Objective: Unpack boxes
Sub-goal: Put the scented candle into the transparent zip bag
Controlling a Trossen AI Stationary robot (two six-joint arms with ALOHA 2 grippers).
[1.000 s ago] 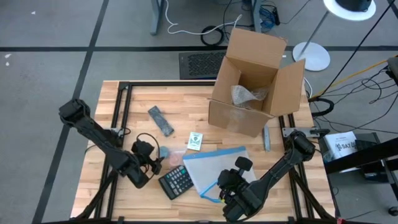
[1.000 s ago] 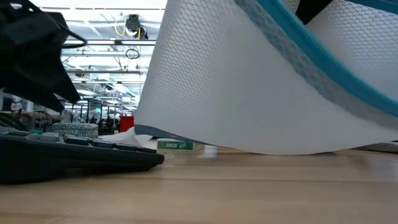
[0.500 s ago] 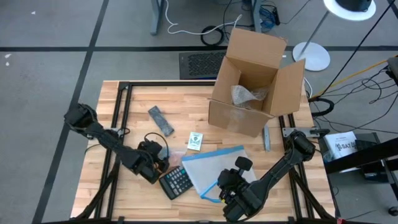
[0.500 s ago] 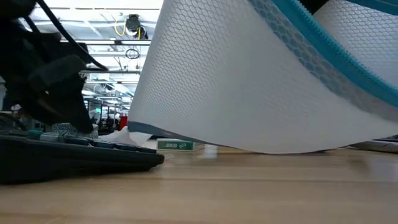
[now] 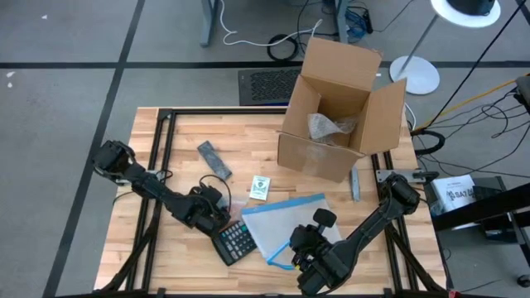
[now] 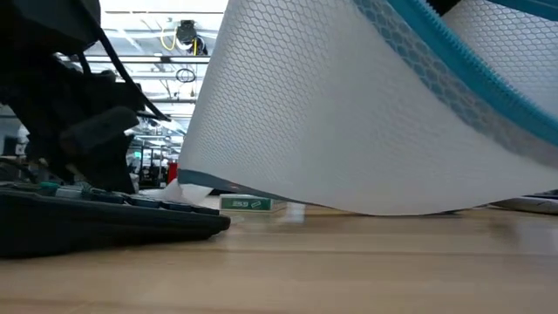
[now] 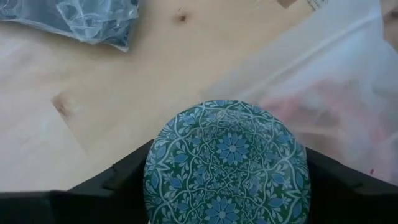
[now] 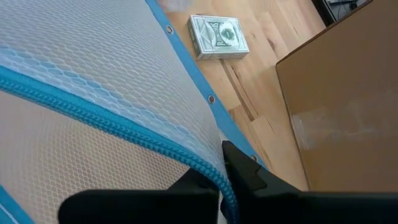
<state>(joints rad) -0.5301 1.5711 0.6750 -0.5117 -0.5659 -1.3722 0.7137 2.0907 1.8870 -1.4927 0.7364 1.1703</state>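
The brown cardboard box (image 5: pixel 339 108) stands open on the table's far right, with a crumpled clear bag (image 5: pixel 330 126) inside it. My left gripper (image 5: pixel 212 209) is low over a round tin with a blue-green floral lid (image 7: pixel 227 162), just beyond the calculator (image 5: pixel 234 240). Its open fingers stand close on either side of the tin. My right gripper (image 5: pixel 296 248), near the table's near edge, is shut on a white mesh pouch with a blue zip edge (image 5: pixel 286 222). The pouch fills much of the low view (image 6: pixel 366 113). My left gripper comes at the round tin from above, one finger (image 7: pixel 118 180) on each side of its rim (image 7: pixel 152 168). I cannot tell whether the fingers touch it. The tin lies flat on the table. My right gripper pinches the pouch's blue zip edge (image 8: pixel 214 177) at its near side. That side is lifted. The pouch sags in a curve, and its far part (image 6: pixel 261 187) rests on the table.
A green card deck (image 5: pixel 260 187) and a dark bar-shaped device (image 5: pixel 214 160) lie left of the box. A grey stick (image 5: pixel 354 184) lies near the right edge. Clear wrap over something pink (image 7: pixel 336 106) sits beside the tin, and crumpled film (image 7: pixel 81 18) lies farther off.
My left gripper has moved mainly down, to low over the round tin, with only a small shift sideways. My right gripper and the pouch have kept about still.
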